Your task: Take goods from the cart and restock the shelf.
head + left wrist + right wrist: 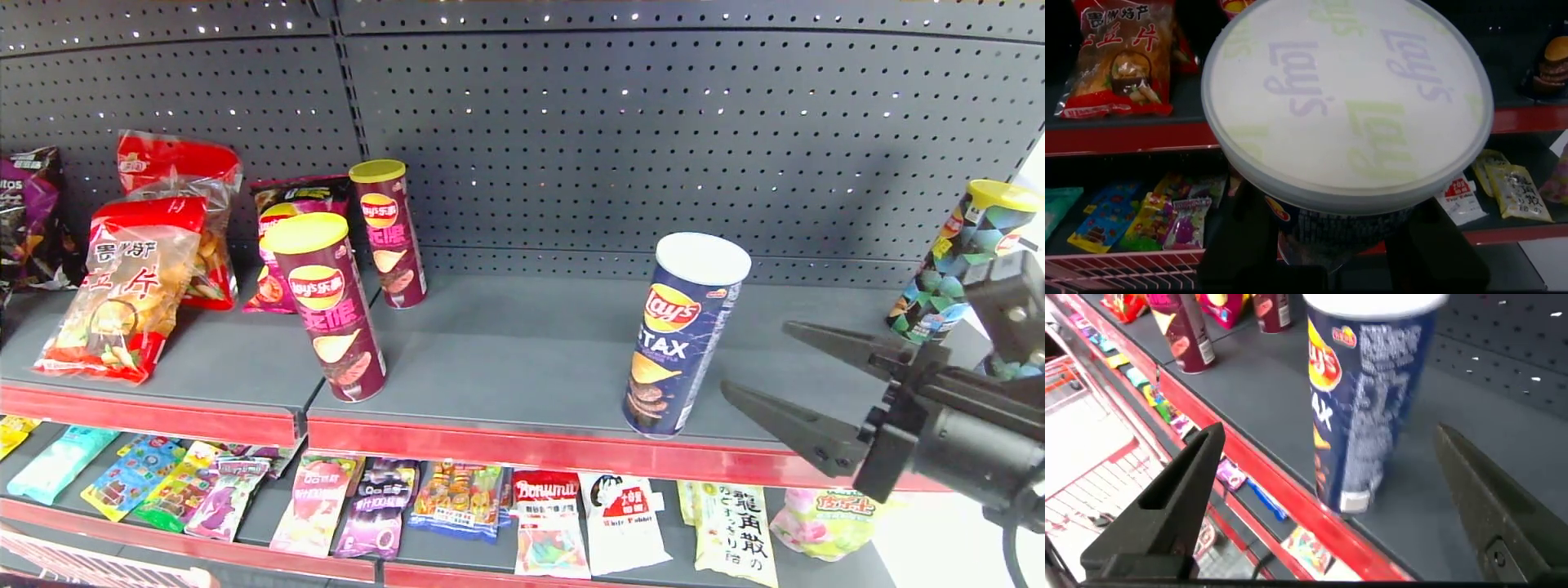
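Right hand point(758, 359) wide open beside upright blue can point(686, 335) on shelf point(506, 359)

Blue chip can point(684, 336): white lid, dark blue body with yellow-red logo. It stands upright on the grey upper shelf point(522, 359), right of centre, close to the red front edge.

Second can point(1346, 122): white translucent lid facing the camera, dark blue body below. It is clamped in the left tool point(1331, 249), in front of the shelf.

Red wire cart point(1118, 265): partly visible, low in front of the shelf.

open shelf point(522, 343) between maroon can point(331, 306), blue can point(682, 335)
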